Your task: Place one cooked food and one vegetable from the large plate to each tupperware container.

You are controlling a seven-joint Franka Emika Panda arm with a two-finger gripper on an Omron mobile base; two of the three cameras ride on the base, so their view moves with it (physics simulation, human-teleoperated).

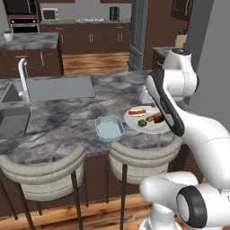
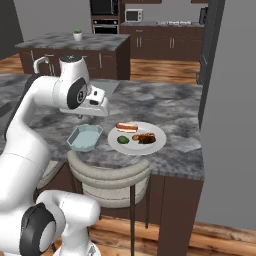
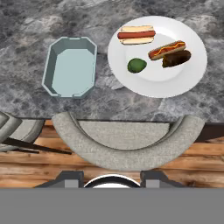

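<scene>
- Four food items on the white plate (image 3: 183,74), ahead and right of the gripper (image 3: 111,177): sausage bun (image 3: 136,35), orange-brown piece (image 3: 167,49), dark lump (image 3: 176,58), green vegetable (image 3: 136,65)
- One blue-green tub (image 3: 70,65), ahead left, nothing inside
- Gripper: closed, holding nothing, high above the stool (image 3: 122,146)
- Advice: spread the jaws, descend squarely over one piece, avoid nudging its neighbours

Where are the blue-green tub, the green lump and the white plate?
blue-green tub (image 3: 72,65): hand view, on its floor.
green lump (image 3: 136,65): hand view, on its top.
white plate (image 3: 170,85): hand view, on a bare patch near the rim.
</scene>
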